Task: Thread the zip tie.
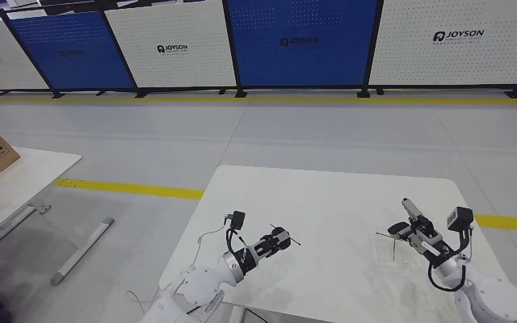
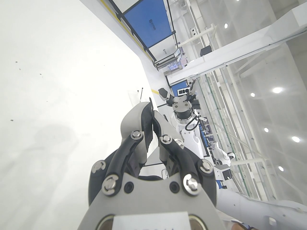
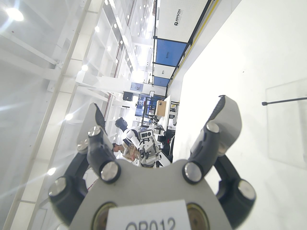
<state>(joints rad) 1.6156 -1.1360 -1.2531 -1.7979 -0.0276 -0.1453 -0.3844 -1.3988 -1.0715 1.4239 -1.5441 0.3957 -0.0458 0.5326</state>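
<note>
Rightward, clear panel [image 3: 285, 132], left tool [image 2: 151, 108] pinching tie [image 1: 296, 241]

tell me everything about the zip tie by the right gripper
The zip tie is a thin, straight black strap, plastic by the look, with a small blocky head at one end. It runs across a clear sheet on the white table, head at the sheet's edge, apart from the open right gripper.

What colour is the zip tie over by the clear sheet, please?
Black. The zip tie shows best in the right wrist view, against the clear sheet.
</note>
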